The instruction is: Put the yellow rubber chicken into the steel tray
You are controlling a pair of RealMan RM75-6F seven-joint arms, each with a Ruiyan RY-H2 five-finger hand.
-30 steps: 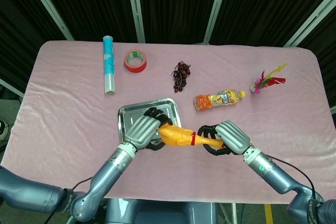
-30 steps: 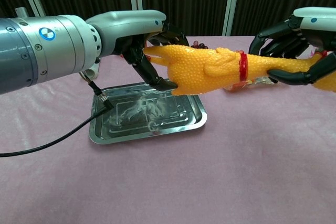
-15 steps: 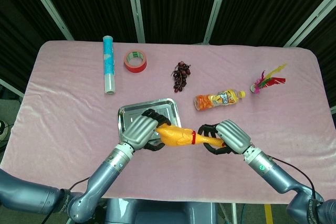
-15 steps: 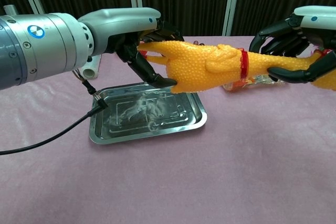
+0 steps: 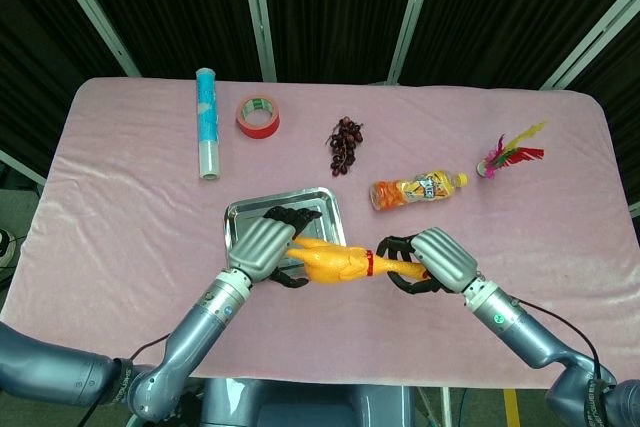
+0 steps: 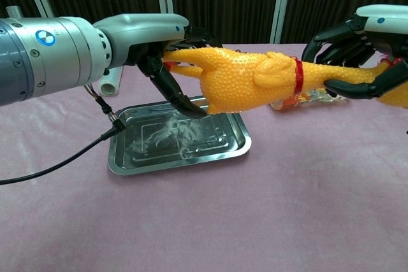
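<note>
Dark fingers [image 6: 173,87] of the left hand [image 5: 262,246] spread open around the leg end of the yellow rubber chicken [image 6: 252,81], the right hand [image 5: 430,260] grips its neck end, and the bird hangs level above the rectangular steel tray [image 6: 237,147], toward its four-o'clock corner.

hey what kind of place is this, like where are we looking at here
Probably a robot test setup, not a home: a table under a pink cloth, black curtains behind on a metal frame, and unrelated props such as a tape roll, grapes and a steel tray.
</note>
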